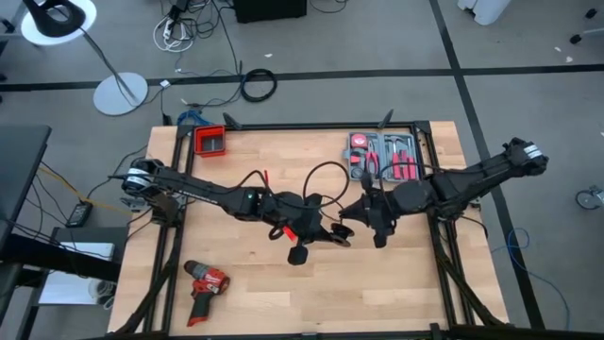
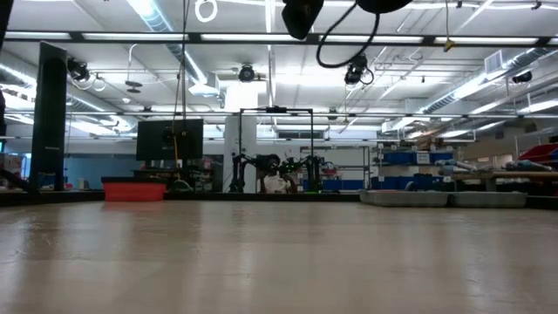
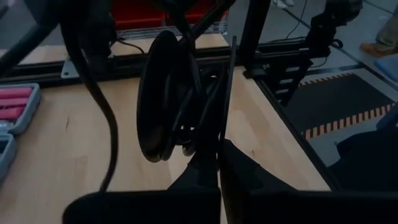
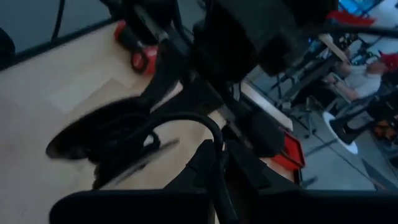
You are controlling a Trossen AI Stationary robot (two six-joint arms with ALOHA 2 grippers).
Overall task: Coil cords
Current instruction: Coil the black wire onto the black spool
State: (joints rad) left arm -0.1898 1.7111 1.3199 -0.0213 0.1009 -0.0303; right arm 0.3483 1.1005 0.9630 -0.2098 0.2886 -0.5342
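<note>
Both arms meet over the middle of the table, lifted well clear of it. My left gripper [image 1: 326,233] is shut on a small spool of thin black cord [image 3: 168,93]. My right gripper [image 1: 351,213], close beside it on the right, is shut on a free stretch of the same cord [image 4: 186,121]. From the grippers a loose loop of cord [image 1: 326,170] arches toward the far edge. In the low view this loop [image 2: 349,44] hangs at the top, high above the tabletop. The plug end cannot be made out. My left gripper pinches the spool at the thin rim [image 3: 202,146] of one flange between its two fingers. The spool stands on edge above the fingertips, clear of the table. One strand [image 3: 230,74] runs straight on from the fingers. My right gripper pinches a single strand [image 4: 217,146] between its two fingers. From there the strand arches in a slack bow toward the spool [image 4: 93,140] in the other gripper. It is clear of the table.
A red drill [image 1: 205,283] lies near the front left. A tray of red-handled tools [image 1: 385,156] sits at the back right and a red bin [image 1: 210,142] at the back left. A thicker black cable ring [image 1: 258,85] lies on the floor beyond the table.
</note>
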